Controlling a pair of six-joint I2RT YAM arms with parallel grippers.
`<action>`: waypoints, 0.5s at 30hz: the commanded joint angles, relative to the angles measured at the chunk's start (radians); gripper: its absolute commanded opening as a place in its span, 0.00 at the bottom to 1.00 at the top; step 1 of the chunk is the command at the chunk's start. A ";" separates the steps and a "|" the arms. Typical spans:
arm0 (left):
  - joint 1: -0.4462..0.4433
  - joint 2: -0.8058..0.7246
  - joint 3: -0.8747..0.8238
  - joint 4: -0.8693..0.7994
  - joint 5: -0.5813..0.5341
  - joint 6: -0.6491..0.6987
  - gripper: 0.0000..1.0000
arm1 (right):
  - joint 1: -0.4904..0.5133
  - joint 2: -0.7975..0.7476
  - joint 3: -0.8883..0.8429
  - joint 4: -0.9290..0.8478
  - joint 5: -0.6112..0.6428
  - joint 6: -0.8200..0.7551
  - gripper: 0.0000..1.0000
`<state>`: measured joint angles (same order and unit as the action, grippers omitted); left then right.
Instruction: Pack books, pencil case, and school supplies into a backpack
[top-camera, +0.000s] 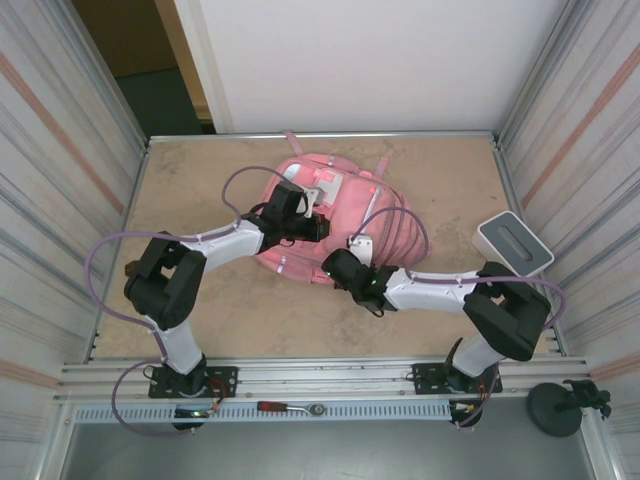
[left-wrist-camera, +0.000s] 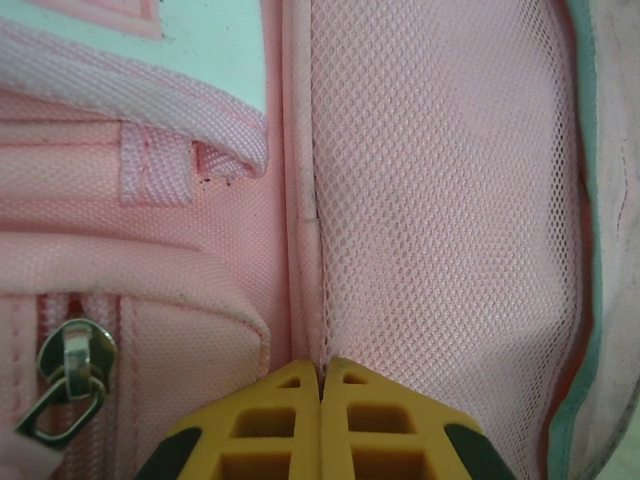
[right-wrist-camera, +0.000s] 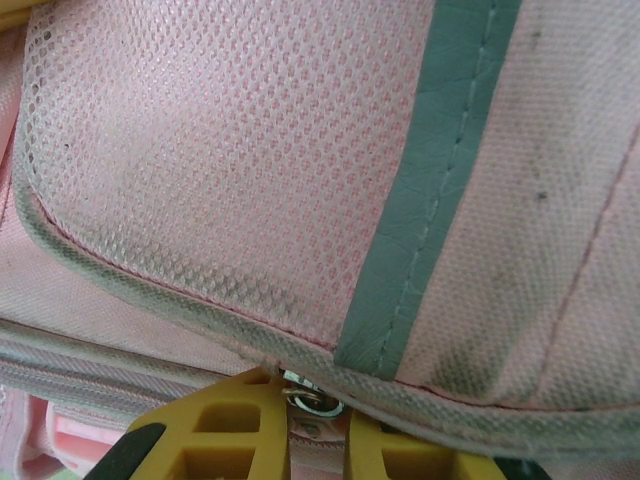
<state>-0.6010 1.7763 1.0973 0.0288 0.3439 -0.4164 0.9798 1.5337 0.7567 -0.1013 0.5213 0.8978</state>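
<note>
Closing-up looks to be the step in hand: the large pink fabric backpack (top-camera: 350, 205) lies mid-tabletop (top-camera: 200, 180), no loose supplies around. The left tool (left-wrist-camera: 322, 378) is clenched at a seam; the right tool (right-wrist-camera: 316, 385) is at a metal zipper pull (right-wrist-camera: 312, 402). Next, probably a steady drag along the zip. Mottled tan surface, corrugated metal walls, a grey-white rectangular box (top-camera: 515, 243) at right.

Backpack (top-camera: 350, 205) half covered by arms.
Right gripper (right-wrist-camera: 317, 405) fingers cut by bottom edge; zipper pull (right-wrist-camera: 306, 398) between them, mostly tucked under fabric edge. Gripped or not, can't tell.
</note>
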 joint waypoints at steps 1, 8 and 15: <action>0.013 0.009 -0.033 -0.207 -0.030 0.036 0.00 | -0.040 -0.047 -0.042 -0.072 -0.026 -0.043 0.07; 0.045 0.014 -0.033 -0.220 -0.047 0.056 0.00 | -0.109 -0.134 -0.103 -0.110 -0.104 -0.120 0.05; 0.060 0.018 -0.029 -0.236 -0.062 0.074 0.00 | -0.254 -0.263 -0.166 -0.163 -0.202 -0.220 0.05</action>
<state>-0.5812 1.7763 1.0996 0.0166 0.3561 -0.3798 0.7986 1.3304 0.6331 -0.1566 0.3332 0.7467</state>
